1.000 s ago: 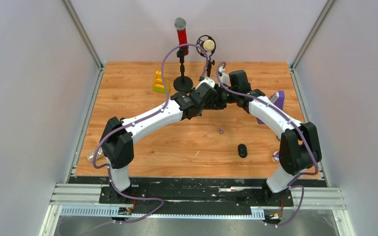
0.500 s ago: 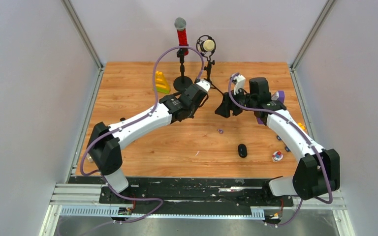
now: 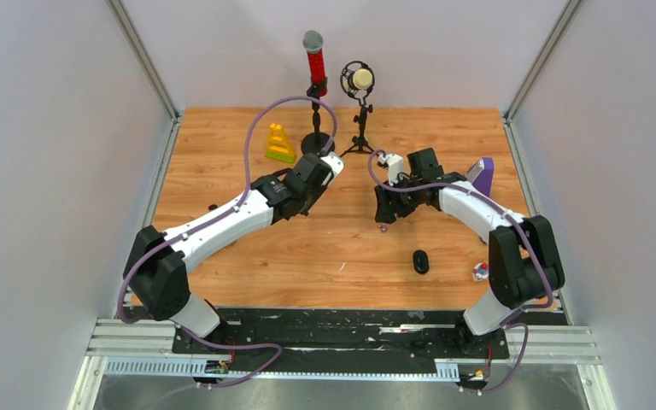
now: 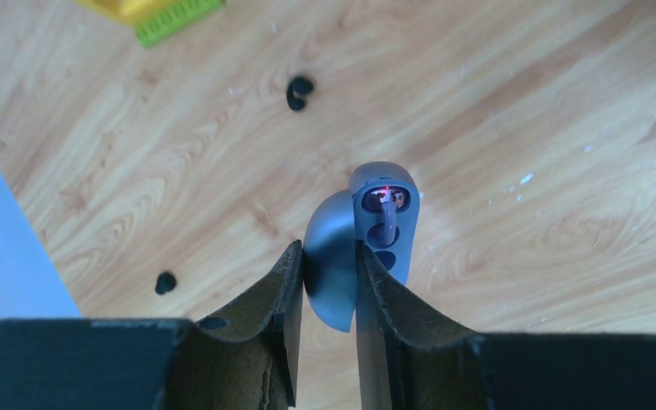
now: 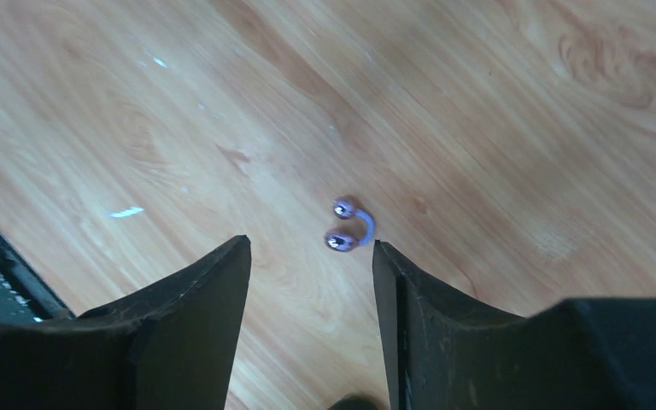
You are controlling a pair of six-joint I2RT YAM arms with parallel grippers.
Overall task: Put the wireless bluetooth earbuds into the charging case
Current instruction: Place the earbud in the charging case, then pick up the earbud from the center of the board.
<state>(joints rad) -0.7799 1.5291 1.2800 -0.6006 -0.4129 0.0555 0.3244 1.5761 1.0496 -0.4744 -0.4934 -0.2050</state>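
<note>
My left gripper (image 4: pixel 329 252) is shut on the lid of the open grey-blue charging case (image 4: pixel 403 239), held above the table. One purple earbud (image 4: pixel 387 218) sits in a well under a red light. Two black earbuds (image 4: pixel 299 92) (image 4: pixel 166 282) lie on the wood below. My right gripper (image 5: pixel 312 243) is open, low over the table. A shiny purple earbud (image 5: pixel 348 227) lies loose just beyond its fingertips, nearer the right finger. In the top view the left gripper (image 3: pixel 323 171) and the right gripper (image 3: pixel 384 213) stand apart at mid-table, with that purple earbud (image 3: pixel 383 227) below the right one.
A red microphone (image 3: pixel 314 60) and a yellow-headed microphone (image 3: pixel 360 79) stand on stands at the back. A yellow and green toy (image 3: pixel 278 143) is back left. A purple object (image 3: pixel 482 175) is at the right, a black oval object (image 3: pixel 421 260) at the front.
The two grippers have drawn apart. My right gripper has opened and dropped toward the purple earbud on the table. The left arm has swung left, still holding the case.
</note>
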